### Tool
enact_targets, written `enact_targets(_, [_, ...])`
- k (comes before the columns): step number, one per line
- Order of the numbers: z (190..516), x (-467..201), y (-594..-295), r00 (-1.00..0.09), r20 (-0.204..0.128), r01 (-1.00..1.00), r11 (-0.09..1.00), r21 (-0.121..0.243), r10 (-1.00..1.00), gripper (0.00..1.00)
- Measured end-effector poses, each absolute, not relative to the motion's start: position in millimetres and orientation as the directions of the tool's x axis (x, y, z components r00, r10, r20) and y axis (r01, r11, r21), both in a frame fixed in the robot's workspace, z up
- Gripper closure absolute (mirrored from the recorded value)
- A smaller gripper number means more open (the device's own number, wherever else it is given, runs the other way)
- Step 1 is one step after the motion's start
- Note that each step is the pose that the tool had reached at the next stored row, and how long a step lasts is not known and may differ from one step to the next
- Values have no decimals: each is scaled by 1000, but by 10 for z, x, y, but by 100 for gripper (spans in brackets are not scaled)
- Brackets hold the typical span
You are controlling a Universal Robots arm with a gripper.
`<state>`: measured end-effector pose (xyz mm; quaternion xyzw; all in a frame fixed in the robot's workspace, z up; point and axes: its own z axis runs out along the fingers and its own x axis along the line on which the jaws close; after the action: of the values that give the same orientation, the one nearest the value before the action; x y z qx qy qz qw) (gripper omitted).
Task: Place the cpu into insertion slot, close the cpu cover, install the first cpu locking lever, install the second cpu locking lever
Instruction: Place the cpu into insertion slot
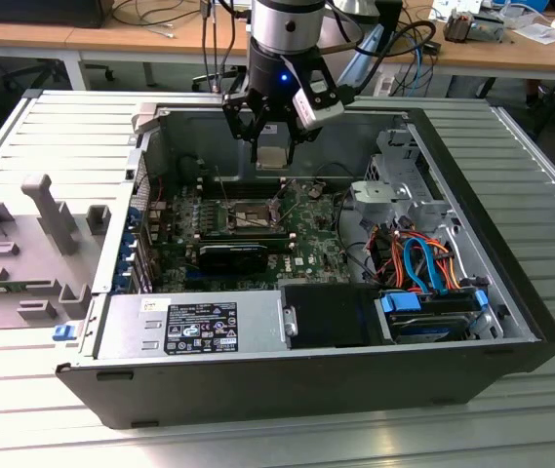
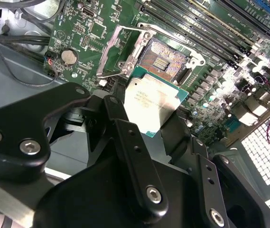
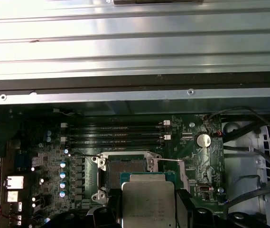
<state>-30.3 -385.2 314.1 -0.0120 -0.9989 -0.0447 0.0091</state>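
Observation:
My gripper hangs over the back of the open computer case, shut on the cpu. In both wrist views the cpu is a flat silver-topped chip with a green edge, clamped between the black fingers. It sits in the air above the green board. The insertion slot lies just beyond the chip's edge, its dark contact field bare. Beside the slot the cpu cover stands tilted up and open. A thin wire lever sticks out from the slot's side.
Long memory slots run beside the slot, and a coin battery sits near it. A power supply lines the near case wall. A drive cage with blue and orange cables is at the exterior view's right. A grey fixture lies outside the case.

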Motion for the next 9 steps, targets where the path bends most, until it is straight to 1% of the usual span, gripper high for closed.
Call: enact_targets(9, [3140, -303, -3852, -1000, 19, 1, 996, 89, -1, 45])
